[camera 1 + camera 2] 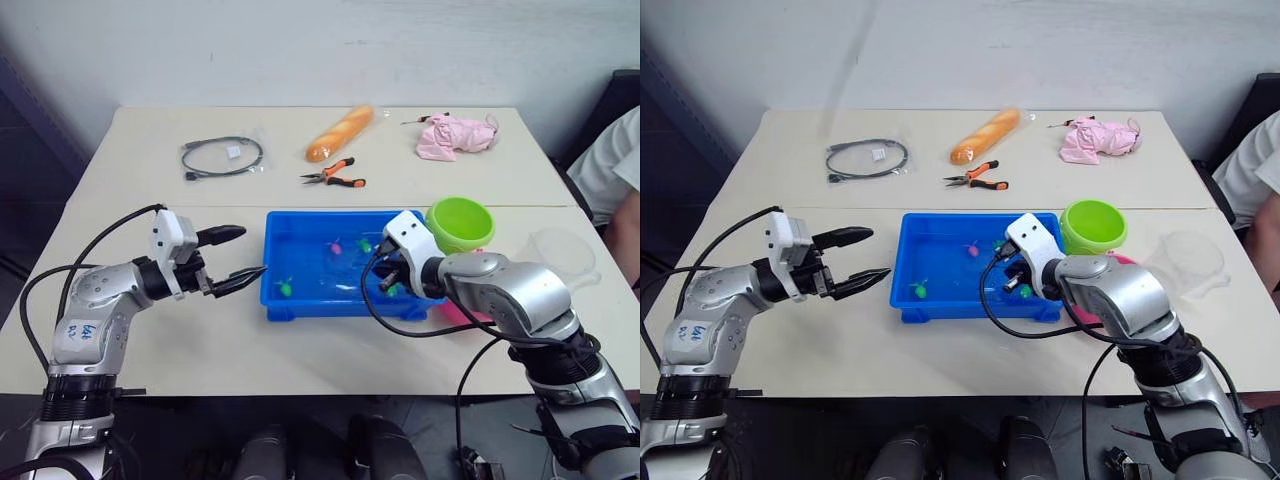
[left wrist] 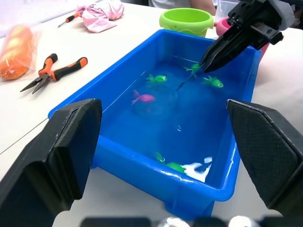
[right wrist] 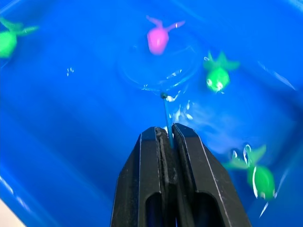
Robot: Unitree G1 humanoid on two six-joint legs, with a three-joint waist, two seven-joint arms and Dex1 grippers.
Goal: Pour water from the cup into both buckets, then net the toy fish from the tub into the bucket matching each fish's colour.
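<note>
As right tool (image 3: 164, 137) pinches net handle (image 3: 165, 113) (labels unreadable)

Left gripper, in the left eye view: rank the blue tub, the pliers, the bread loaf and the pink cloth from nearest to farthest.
From the left gripper:
1. Blue tub, right beside the fingertips, toward the robot's right.
2. Pliers, farther back, past the tub's far rim.
3. Bread loaf, behind the pliers.
4. Pink cloth, far right corner.
</note>
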